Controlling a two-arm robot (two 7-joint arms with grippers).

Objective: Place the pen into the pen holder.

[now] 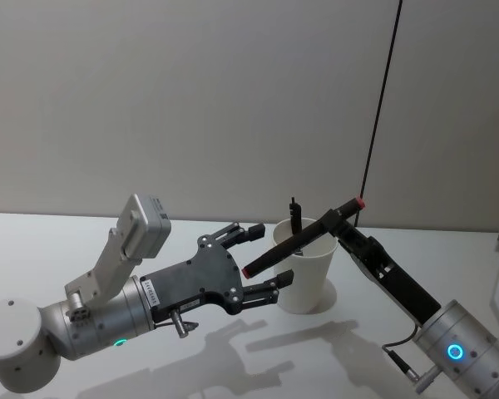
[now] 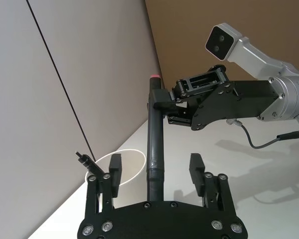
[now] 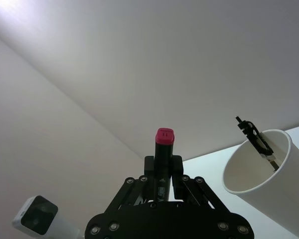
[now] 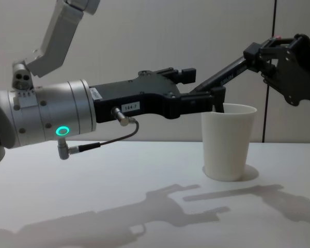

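Meanwhile, at the lower left of the head view, the left gripper (image 1: 264, 262) reached toward the centre with its fingers spread wide, closed on nothing; the lower end of the pen (image 1: 298, 239) lay between them without being pinched. The dark pen ran slantwise up to the right, its red cap at the top end, clamped near that end by the shut fingers of the right gripper (image 1: 343, 218), whose arm entered from the lower right corner. Just below the pen, right of centre, the pen holder (image 1: 310, 278) stood upright on the white table (image 1: 233, 357), another dark pen (image 1: 294, 216) already standing inside it.
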